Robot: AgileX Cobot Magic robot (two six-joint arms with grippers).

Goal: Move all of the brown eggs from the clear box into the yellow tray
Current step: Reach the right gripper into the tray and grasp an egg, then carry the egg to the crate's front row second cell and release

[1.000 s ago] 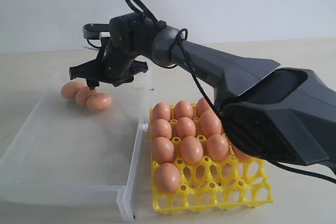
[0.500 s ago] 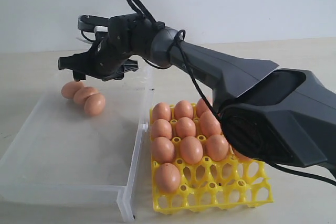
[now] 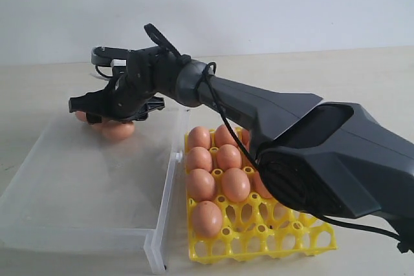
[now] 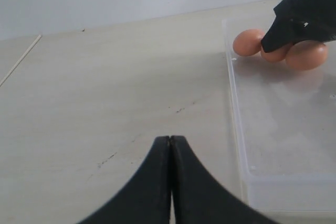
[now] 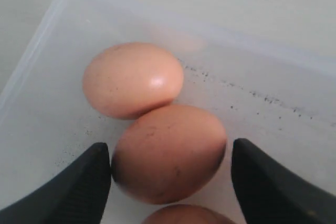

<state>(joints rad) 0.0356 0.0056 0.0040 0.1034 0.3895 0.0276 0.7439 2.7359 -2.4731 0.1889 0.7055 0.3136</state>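
Right gripper (image 5: 169,153), jaws wide astride a smooth orange-brown egg (image 5: 163,135) in the far-left corner of the clear plastic box (image 3: 84,185); closure should be applied gently.

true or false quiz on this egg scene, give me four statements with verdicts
1. The right hand is open, its fingers either side of a brown egg. True.
2. The left hand holds an egg. False: it is shut on nothing, over the table outside the clear box.
3. The clear box is empty. False: three brown eggs lie in it.
4. The yellow tray has empty cups. True.
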